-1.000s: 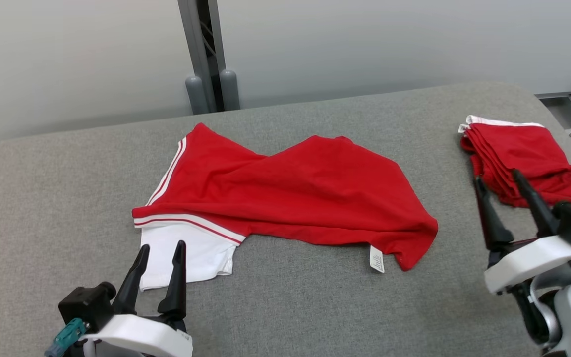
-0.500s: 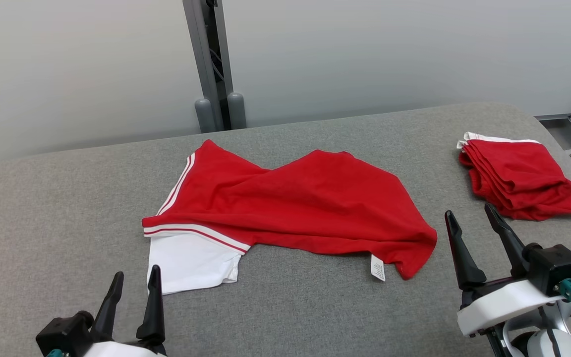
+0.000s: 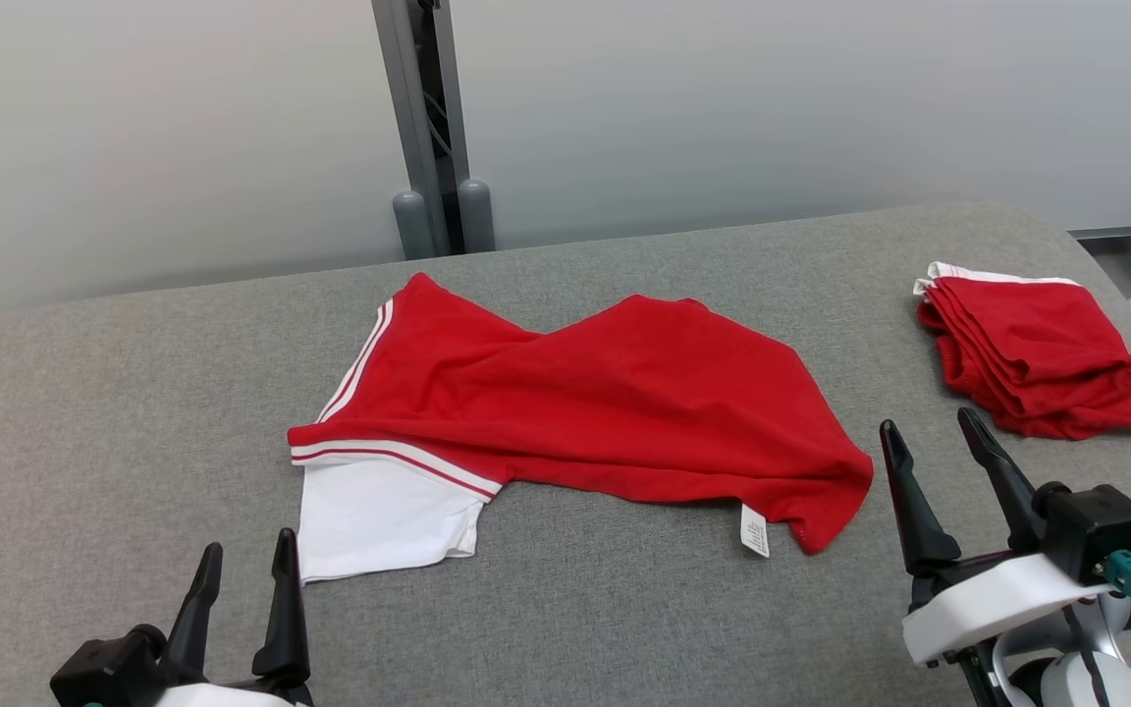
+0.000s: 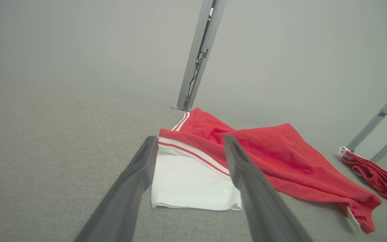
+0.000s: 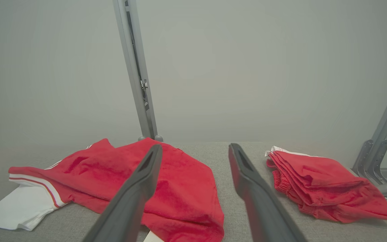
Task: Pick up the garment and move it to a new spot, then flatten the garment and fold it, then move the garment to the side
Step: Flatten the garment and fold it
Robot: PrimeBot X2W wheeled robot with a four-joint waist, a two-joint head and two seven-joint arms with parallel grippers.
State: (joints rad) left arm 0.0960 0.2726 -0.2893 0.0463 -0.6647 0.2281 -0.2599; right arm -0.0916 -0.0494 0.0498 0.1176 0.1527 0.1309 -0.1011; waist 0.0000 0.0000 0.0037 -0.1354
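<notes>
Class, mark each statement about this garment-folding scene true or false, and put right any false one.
1. The red garment lies unfolded and rumpled on the grey table. True.
2. The left gripper is shut on the garment's white part. False: it is open and holds nothing.
3. A folded red stack sits on the table's right side. True.
4. The right gripper grips the folded red stack. False: it is open and empty, between the garment and the stack.
5. A white label shows at the garment's near edge. True.
</notes>
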